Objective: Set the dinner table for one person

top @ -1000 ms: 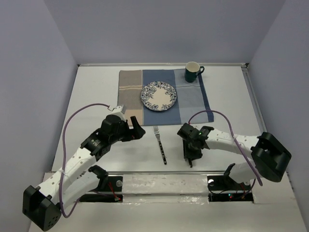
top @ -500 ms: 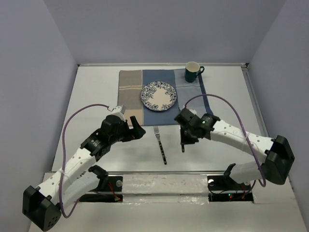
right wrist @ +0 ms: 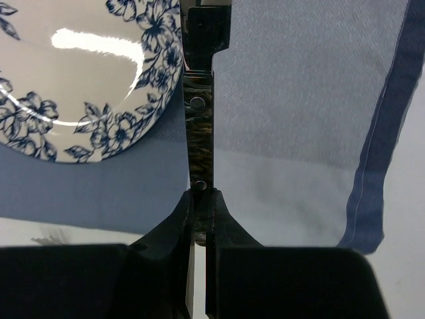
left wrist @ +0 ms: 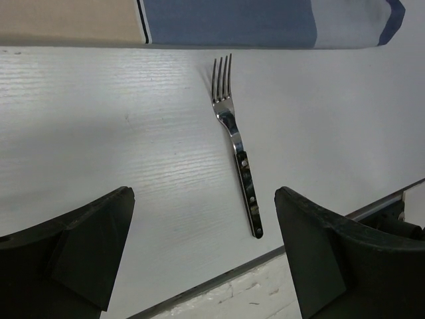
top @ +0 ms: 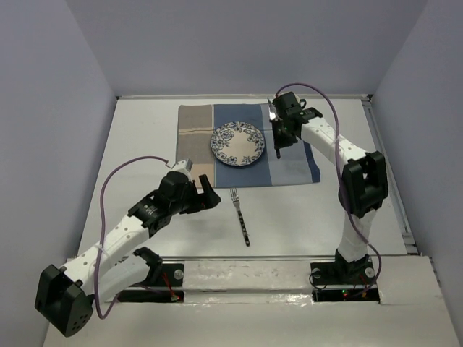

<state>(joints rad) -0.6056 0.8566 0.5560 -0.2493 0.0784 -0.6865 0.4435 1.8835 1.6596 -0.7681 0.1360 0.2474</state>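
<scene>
Right gripper (right wrist: 199, 201): fingers together, clamped on a dark-handled utensil (right wrist: 199, 133). Two rivets show on the handle, which runs straight out from the fingertips. The rest of the utensil extends beyond the handle, and it looks like a table knife.

Utensil position: over the blue part of the striped placemat (top: 293, 155), just beside the rim of the floral plate (top: 237, 143), at the plate's 3 o'clock in the top view. Whether the utensil touches the cloth cannot be determined.

Left gripper (left wrist: 202, 196): fingers wide apart, holding nothing. It hovers over bare tabletop at roughly 9 o'clock from the fork (left wrist: 236, 143).

Fork: lies flat on the dinner table (top: 145, 144), off the placemat, at 6 o'clock from the plate. The tines point toward the mat's near edge but stop short of it. The dark riveted handle points toward the arm bases, angled slightly to 5 o'clock.

Dinner table: the white tabletop fills the whole work area inside the walls. The placemat lies on its far half, toward 12 o'clock, with the plate near the mat's centre.
</scene>
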